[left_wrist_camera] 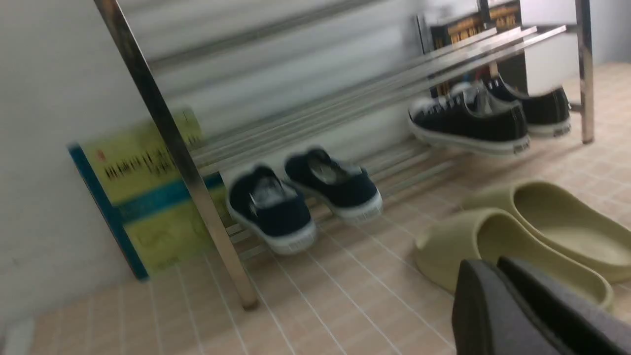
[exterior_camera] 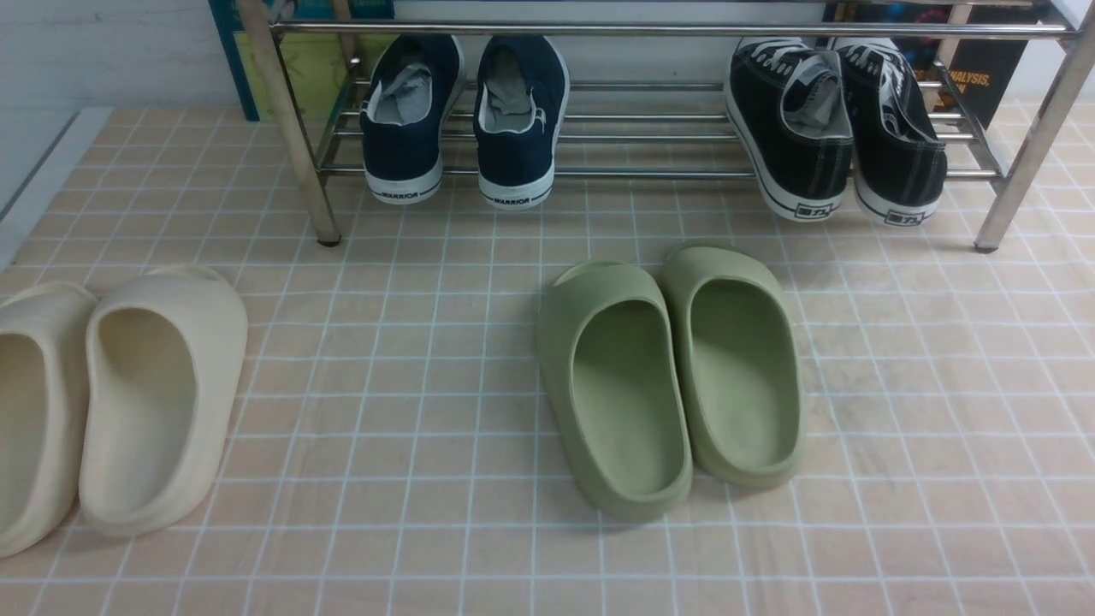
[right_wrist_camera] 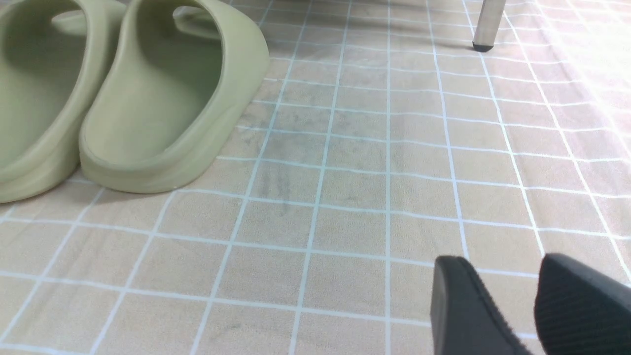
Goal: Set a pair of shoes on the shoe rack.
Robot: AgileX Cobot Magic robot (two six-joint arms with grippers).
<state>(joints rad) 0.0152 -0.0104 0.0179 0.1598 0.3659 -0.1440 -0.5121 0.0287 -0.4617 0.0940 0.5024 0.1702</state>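
Navy shoes (exterior_camera: pixel 462 115): both sit side by side on the lower bars at the left end of the shoe rack (exterior_camera: pixel 650 141), toes inward, white heels overhanging the front bar; by the look of it the placing is done.
Left gripper (left_wrist_camera: pixel 498 276): pads pressed together, nothing between them; it hangs above the floor, well off to the left and front of the green slippers (exterior_camera: pixel 671 376) and well apart from the navy pair.
Right gripper (right_wrist_camera: pixel 503 291): fingers spread with a gap of bare tile between them, empty, above open floor beside the green slippers.
Risk, heels: the overhanging heels are likely the weak point; a knock from an arm passing near the front bar could tip a shoe off onto the tiles.
Risk, rack leg: the left front leg (exterior_camera: pixel 295 137) stands just beside the left navy shoe; a swing of the left arm toward it could jolt the whole rack.
Risk, slippers: the green pair lies near the right gripper; a low sweep could shove it.
Open room: bare tiles between the cream slippers (exterior_camera: pixel 111 402) and the green pair, and to the right of the green pair.
Rack room: free bars between the navy pair and the black sneakers (exterior_camera: pixel 834 128).
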